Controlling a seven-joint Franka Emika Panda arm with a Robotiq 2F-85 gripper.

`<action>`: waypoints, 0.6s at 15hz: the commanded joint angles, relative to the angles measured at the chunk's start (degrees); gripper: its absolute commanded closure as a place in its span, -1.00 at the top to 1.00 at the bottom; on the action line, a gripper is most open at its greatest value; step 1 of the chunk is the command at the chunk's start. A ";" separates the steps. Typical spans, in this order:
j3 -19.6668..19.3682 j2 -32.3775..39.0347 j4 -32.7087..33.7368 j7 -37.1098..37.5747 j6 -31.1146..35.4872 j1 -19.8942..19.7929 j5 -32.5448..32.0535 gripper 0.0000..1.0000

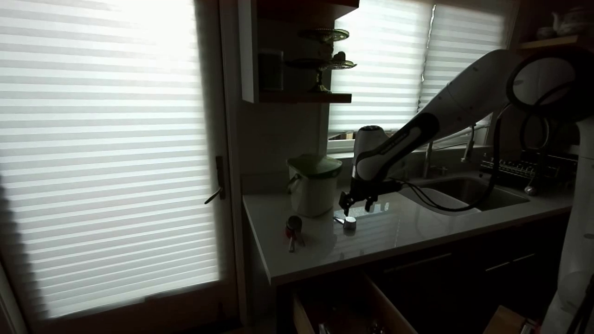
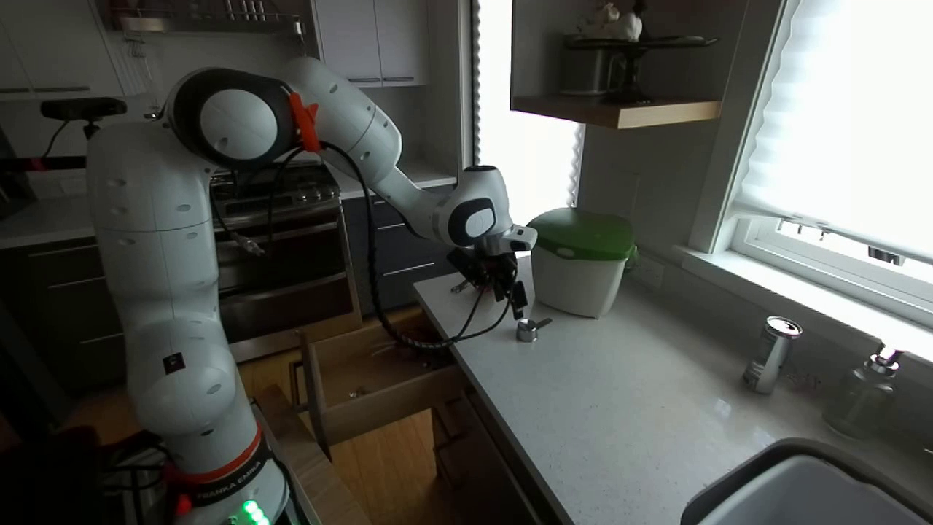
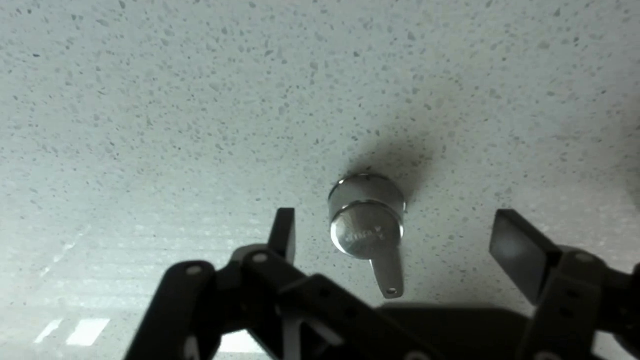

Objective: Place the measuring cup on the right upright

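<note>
My pincer (image 3: 394,226) is hanging wide-spread, empty, above counter (image 3: 150,125). Shiny measuring cup (image 3: 367,220) is sitting there, seemingly bottom-up, between my fingers (image 3: 520,255) in wrist view. I'm judging step as pre-grasp alignment; next move is calling for centring, lowering, closing, then flipping.

A small, shiny metal measuring cup (image 3: 366,220) sits on the speckled countertop (image 3: 150,110), its round lettered face showing in the wrist view, its short, holed handle (image 3: 387,274) jutting sideways; which end is up is unclear.

Silvery measuring cup (image 3: 367,225), grey-speckled counter (image 3: 200,120)
</note>
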 commanded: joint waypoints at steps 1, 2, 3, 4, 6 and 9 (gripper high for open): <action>-1.11 -0.07 0.07 -0.34 -0.10 1.11 0.38 1.00; -1.12 -0.07 0.07 -0.34 -0.10 1.11 0.38 1.00; -1.12 -0.07 0.07 -0.34 -0.10 1.11 0.38 1.00; -1.13 -0.07 0.07 -0.34 -0.10 1.11 0.38 1.00; -1.24 1.68 0.99 -0.64 1.37 1.07 0.12 1.00; -1.34 3.23 1.77 -0.65 1.60 1.30 0.42 1.00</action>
